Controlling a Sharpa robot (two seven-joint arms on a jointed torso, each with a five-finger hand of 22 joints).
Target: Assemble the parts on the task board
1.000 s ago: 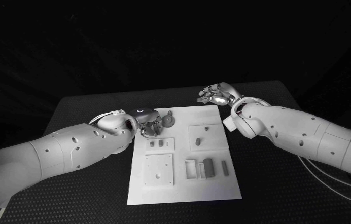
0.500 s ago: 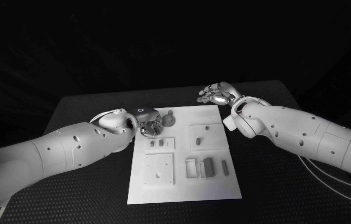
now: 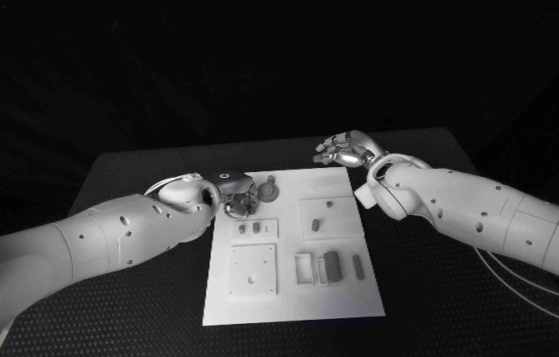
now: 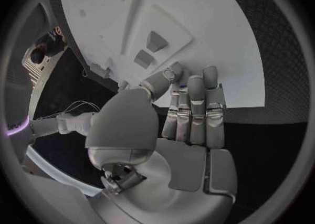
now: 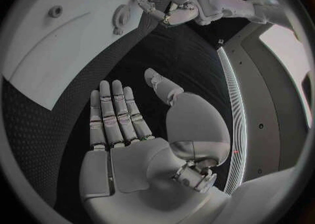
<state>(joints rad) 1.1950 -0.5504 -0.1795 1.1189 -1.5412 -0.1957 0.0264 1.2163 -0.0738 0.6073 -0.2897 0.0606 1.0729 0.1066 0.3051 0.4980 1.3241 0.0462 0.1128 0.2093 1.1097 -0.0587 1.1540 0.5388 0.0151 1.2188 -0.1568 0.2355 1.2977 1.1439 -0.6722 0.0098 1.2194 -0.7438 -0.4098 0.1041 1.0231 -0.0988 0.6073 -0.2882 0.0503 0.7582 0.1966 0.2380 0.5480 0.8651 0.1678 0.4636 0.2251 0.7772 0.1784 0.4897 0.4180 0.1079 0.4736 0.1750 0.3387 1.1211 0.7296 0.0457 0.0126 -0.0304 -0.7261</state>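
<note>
Fingers of the left hand (image 3: 239, 198) curl down at the board's (image 3: 344, 300) far left corner beside a gear-like part (image 3: 269, 189), but whether they grip anything can't be made out. Right hand (image 3: 346, 150) hovers past the far right corner, fingers spread, holding nothing. White board mid-table (image 3: 140, 325), small grey parts (image 3: 331, 266) in recesses; no readable writing.
</note>
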